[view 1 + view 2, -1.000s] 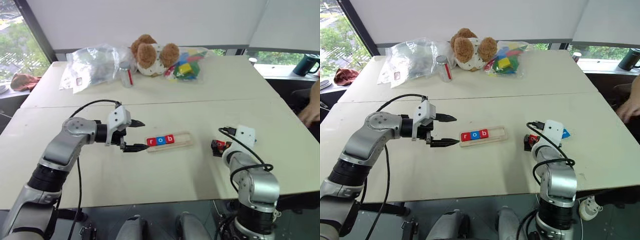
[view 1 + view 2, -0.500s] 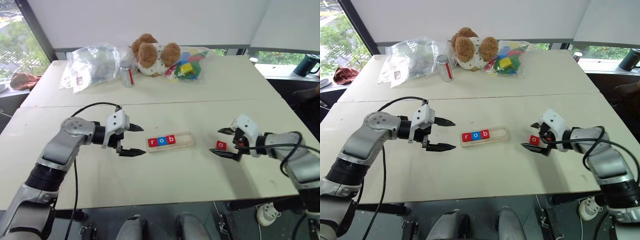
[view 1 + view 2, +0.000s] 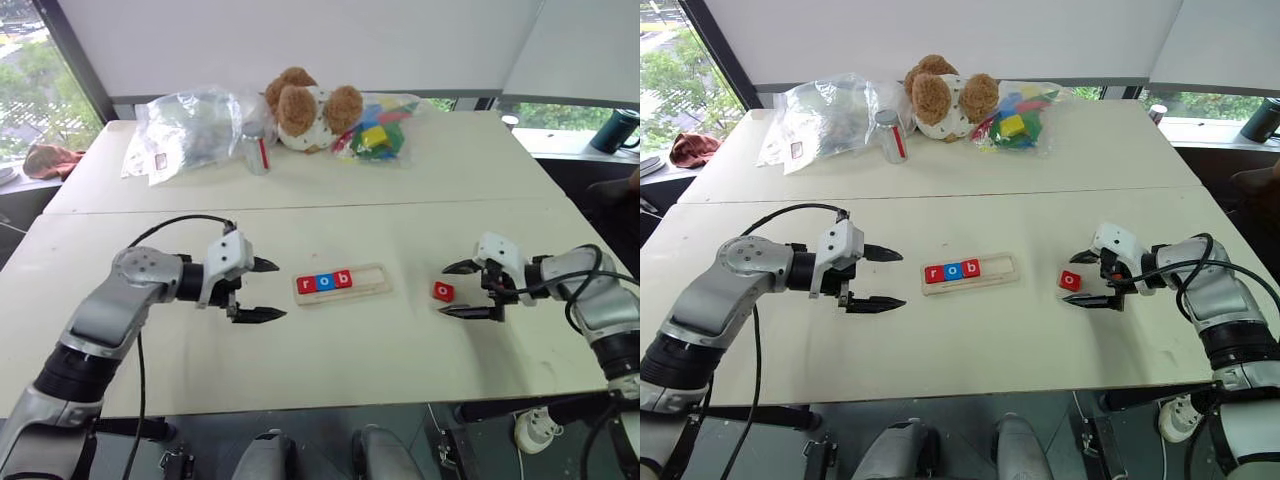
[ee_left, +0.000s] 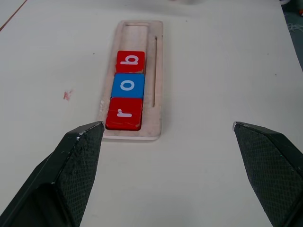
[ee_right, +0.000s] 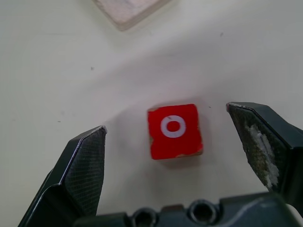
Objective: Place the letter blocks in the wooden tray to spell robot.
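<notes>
The wooden tray (image 3: pixel 372 277) lies mid-table with three letter blocks in its groove: a red r (image 3: pixel 305 285), a blue o (image 3: pixel 323 282) and a red b (image 3: pixel 342 279); its right part is bare. A loose red o block (image 3: pixel 443 291) lies flat on the table to the tray's right. My right gripper (image 3: pixel 1067 280) is open and low over the table, one finger on each side of this block without touching it, as the right wrist view shows around the o block (image 5: pixel 174 131). My left gripper (image 3: pixel 280 290) is open, empty, just left of the tray's r end.
Along the far edge of the table sit a teddy bear (image 3: pixel 305 108), a bag of coloured toy blocks (image 3: pixel 375 135), a metal can (image 3: pixel 257 150) and clear plastic bags (image 3: pixel 185 130). A dark mug (image 3: pixel 612 130) stands on the ledge at far right.
My right arm has swung out to the right and its wrist has turned, so the open fingers now flank the red o block. My left gripper has drawn back a little from the tray's end.
</notes>
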`<control>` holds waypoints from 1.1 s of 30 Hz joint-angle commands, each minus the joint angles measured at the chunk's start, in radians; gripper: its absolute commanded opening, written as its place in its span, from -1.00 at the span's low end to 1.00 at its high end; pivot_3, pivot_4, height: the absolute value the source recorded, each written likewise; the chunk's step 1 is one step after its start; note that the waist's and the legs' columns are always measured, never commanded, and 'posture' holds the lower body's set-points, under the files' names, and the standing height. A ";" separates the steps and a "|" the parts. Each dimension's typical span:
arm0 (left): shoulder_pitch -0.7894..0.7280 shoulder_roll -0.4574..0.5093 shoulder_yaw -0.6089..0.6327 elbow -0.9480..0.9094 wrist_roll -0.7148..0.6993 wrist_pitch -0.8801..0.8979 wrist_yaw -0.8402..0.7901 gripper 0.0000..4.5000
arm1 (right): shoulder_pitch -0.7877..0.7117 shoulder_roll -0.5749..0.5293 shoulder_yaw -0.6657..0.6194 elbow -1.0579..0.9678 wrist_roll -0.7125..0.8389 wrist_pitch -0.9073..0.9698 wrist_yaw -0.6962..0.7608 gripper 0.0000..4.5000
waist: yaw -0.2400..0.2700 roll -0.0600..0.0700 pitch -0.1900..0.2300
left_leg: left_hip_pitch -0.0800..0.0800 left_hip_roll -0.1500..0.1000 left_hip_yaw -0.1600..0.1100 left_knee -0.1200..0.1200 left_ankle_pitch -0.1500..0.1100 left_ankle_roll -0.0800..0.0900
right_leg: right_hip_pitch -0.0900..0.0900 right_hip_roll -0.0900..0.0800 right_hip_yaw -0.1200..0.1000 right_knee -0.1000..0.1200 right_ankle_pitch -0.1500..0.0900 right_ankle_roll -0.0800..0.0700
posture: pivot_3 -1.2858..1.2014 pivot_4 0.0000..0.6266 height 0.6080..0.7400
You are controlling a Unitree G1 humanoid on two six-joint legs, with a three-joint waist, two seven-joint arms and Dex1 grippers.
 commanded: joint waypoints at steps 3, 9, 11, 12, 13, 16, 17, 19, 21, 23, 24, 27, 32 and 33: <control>-0.012 0.016 0.035 -0.041 -0.015 0.014 0.015 1.00 | -0.058 0.015 0.010 0.111 -0.035 -0.049 0.014 0.38 | 0.001 0.000 0.000 | 0.000 0.000 0.000 0.000 0.000 0.000 | 0.000 0.000 0.000 0.000 0.000 0.000 | 0.03 -0.52 1.00; -0.018 0.018 0.040 -0.038 -0.015 0.015 0.020 1.00 | -0.080 0.035 0.009 0.121 -0.038 -0.043 0.020 -0.51 | -0.001 0.000 0.000 | 0.000 0.000 0.000 0.000 0.000 0.000 | 0.000 -0.001 0.000 0.000 0.000 0.000 | 0.03 -0.52 1.00; -0.017 0.021 0.042 -0.035 -0.015 0.014 0.019 1.00 | -0.104 0.050 0.005 0.082 -0.022 -0.007 0.023 -0.51 | -0.002 0.000 0.000 | 0.000 0.000 0.000 0.000 0.000 0.000 | 0.000 -0.001 0.000 0.000 0.000 0.000 | 0.03 -0.52 1.00; -0.018 0.022 0.042 -0.031 -0.014 0.012 0.018 1.00 | -0.121 0.060 0.008 0.055 -0.014 0.013 0.034 -0.51 | -0.004 0.000 0.000 | 0.000 0.000 0.000 0.000 0.000 -0.001 | 0.000 -0.001 0.000 0.000 0.000 0.000 | 0.03 -0.52 1.00; -0.019 0.023 0.042 -0.028 -0.014 0.011 0.017 1.00 | -0.137 0.071 0.014 0.026 -0.009 0.030 0.046 -0.51 | -0.005 0.000 0.000 | 0.000 0.000 0.000 0.000 0.000 -0.001 | 0.000 -0.001 0.000 0.000 0.000 0.000 | 0.03 -0.52 1.00; -0.028 0.023 0.037 -0.017 -0.009 0.008 0.015 1.00 | -0.202 0.122 0.054 -0.038 -0.016 0.063 0.083 -0.51 | -0.009 0.001 0.001 | 0.000 0.000 0.000 0.000 0.000 -0.001 | -0.002 0.000 0.001 0.002 0.000 0.000 | 0.03 -0.52 1.00; -0.032 0.022 0.035 -0.014 -0.007 0.007 0.015 1.00 | -0.230 0.143 0.078 -0.037 -0.036 0.059 0.086 -0.51 | -0.007 0.001 0.001 | 0.000 0.000 0.000 0.000 0.001 -0.001 | -0.002 0.000 0.001 0.002 0.000 0.000 | 0.03 -0.52 1.00; -0.038 0.020 0.031 -0.010 -0.004 0.006 0.016 1.00 | -0.272 0.174 0.117 -0.015 -0.069 0.039 0.093 -0.51 | -0.004 0.001 0.001 | 0.000 0.000 0.000 0.000 0.001 -0.001 | -0.002 0.000 0.000 0.002 0.000 0.000 | 0.03 -0.52 1.00; -0.040 0.018 0.028 -0.010 -0.001 0.006 0.020 1.00 | -0.326 0.216 0.160 0.048 -0.112 0.005 0.086 -0.51 | 0.001 0.001 0.001 | 0.000 0.000 0.000 0.000 0.001 -0.001 | -0.002 0.000 0.000 0.002 0.000 0.000 | 0.03 -0.52 1.00; -0.036 0.017 0.027 -0.014 0.000 0.006 0.024 1.00 | -0.364 0.244 0.192 0.107 -0.145 -0.030 0.089 -0.51 | 0.004 0.001 0.001 | -0.001 -0.001 0.000 0.000 0.001 -0.002 | -0.002 -0.001 -0.001 0.001 0.000 0.000 | 0.03 -0.52 1.00; -0.031 0.017 0.029 -0.019 -0.001 0.008 0.027 1.00 | -0.383 0.258 0.207 0.141 -0.161 -0.052 0.091 -0.51 | 0.004 0.001 0.001 | -0.001 -0.002 -0.001 0.000 0.001 -0.002 | -0.002 -0.001 -0.001 0.001 0.000 0.000 | 0.03 -0.52 1.00; -0.010 0.019 0.037 -0.039 -0.008 0.016 0.041 1.00 | -0.437 0.300 0.237 0.242 -0.195 -0.104 0.095 -0.51 | -0.002 0.001 0.001 | -0.002 -0.002 0.000 0.000 0.003 -0.006 | -0.002 -0.002 0.000 -0.001 0.000 0.000 | 0.03 -0.52 1.00; 0.023 0.022 0.051 -0.066 -0.016 0.030 0.065 1.00 | -0.494 0.347 0.258 0.362 -0.230 -0.177 0.100 -0.51 | -0.006 0.001 0.001 | -0.003 -0.002 0.000 -0.001 0.004 -0.007 | -0.004 -0.001 -0.001 0.000 0.000 0.000 | 0.03 -0.52 1.00; 0.027 0.021 0.052 -0.071 -0.018 0.032 0.069 1.00 | -0.503 0.356 0.258 0.378 -0.234 -0.185 0.099 -0.51 | -0.006 0.001 0.001 | -0.003 -0.002 0.000 -0.001 0.004 -0.007 | -0.003 -0.001 -0.001 0.000 0.000 0.000 | 0.03 -0.52 1.00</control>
